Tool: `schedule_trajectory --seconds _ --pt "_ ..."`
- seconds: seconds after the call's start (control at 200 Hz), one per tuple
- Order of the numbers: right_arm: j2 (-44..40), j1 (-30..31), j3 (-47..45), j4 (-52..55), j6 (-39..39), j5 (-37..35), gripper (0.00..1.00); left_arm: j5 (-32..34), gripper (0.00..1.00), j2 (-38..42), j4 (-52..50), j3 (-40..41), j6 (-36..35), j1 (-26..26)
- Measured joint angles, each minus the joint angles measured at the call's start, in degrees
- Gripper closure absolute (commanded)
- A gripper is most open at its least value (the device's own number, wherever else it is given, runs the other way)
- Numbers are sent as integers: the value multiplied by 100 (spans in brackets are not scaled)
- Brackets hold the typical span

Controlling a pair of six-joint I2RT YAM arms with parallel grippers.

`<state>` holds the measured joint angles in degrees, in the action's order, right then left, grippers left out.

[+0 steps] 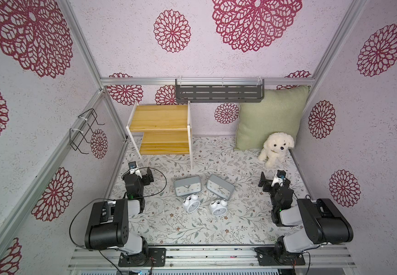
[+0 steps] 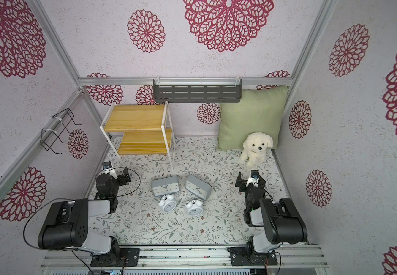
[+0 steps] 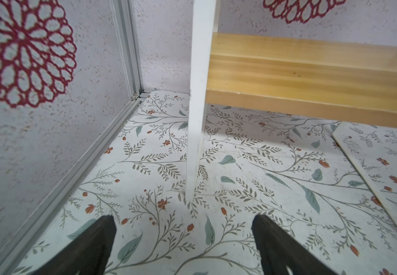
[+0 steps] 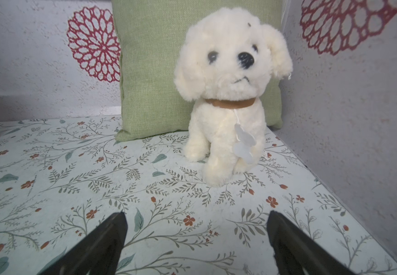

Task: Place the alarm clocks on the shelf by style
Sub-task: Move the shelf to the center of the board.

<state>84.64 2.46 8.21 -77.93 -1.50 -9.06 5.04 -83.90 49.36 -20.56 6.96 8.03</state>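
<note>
On the floral mat [image 1: 192, 228] between my arms sit the left grey clock [image 1: 188, 187] and right grey clock [image 1: 220, 188] side by side, with the left twin-bell clock [image 1: 191, 204] and right twin-bell clock [image 1: 217, 207] just nearer me. Numerals show, but I can't read any maker's name. The shelf [image 1: 159, 117] stands back left; the left wrist view cuts it to one leg and a board. Left gripper [image 3: 183, 220] and right gripper [image 4: 196, 215] gape wide, gripping nothing.
</note>
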Motion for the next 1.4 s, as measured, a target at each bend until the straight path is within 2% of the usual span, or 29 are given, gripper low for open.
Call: schedule_trajectory --seconds 0.15,0.32,0.535,0.675,0.861,1.006,1.136,1.401 --pt "-911 2 -9 538 -11 31 1 293 3 994 -251 144 127 0" --pt "-1843 2 358 1705 -286 291 1 892 3 1917 -1604 -341 568 7" --pt "-1672 295 1499 2844 -824 1043 2 907 3 2085 -2774 -1198 1012 70" --pt "-1110 944 2358 3270 -870 1403 3 420 3 2020 -3268 -1681 1132 304" --pt "-269 1781 3451 3792 -787 1823 4 -651 0 1727 -3526 -2184 1237 758" --pt "299 2277 4201 4138 -684 2135 5 -1488 6 1475 -3641 -2420 1261 1095" --pt "844 2673 4937 4387 -553 2286 5 -2131 7 1200 -3687 -2667 1259 1346" --pt "1768 3327 6288 4892 -352 2275 5 -2769 8 715 -3696 -3042 1128 1432"
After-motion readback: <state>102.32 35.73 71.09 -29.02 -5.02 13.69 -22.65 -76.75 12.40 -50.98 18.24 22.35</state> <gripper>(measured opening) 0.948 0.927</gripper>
